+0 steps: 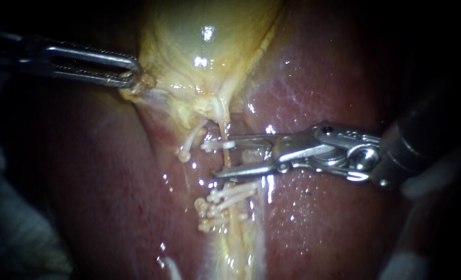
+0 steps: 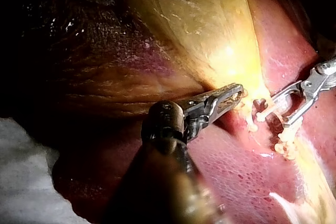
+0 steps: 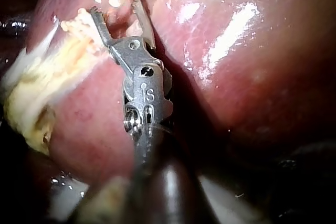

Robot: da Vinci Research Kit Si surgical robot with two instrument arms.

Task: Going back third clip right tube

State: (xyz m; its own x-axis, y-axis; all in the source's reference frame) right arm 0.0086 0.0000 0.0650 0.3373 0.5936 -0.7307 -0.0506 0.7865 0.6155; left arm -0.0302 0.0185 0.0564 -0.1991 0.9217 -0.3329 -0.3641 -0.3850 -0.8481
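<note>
**My right jaws are spread around the right tube**

My right instrument point(image 1: 221, 159) reaches in from the right and lies almost flat over the liver point(image 1: 318, 78). Its jaws are spread wide, one on each side of the right tube point(image 1: 224, 127), not squeezing it. A white clip point(image 1: 217, 145) sits by the upper jaw's tip. A bunch of clips point(image 1: 220, 199) sits just below the lower jaw. My left instrument point(image 1: 129, 72) reaches in from the left, pinching the gallbladder point(image 1: 199, 36) at its edge.

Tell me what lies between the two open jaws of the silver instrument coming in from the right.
A thin pale yellow tube crosses the gap between the right instrument's open jaws, with glossy red liver behind it. The endoscope view shows this most clearly.
</note>
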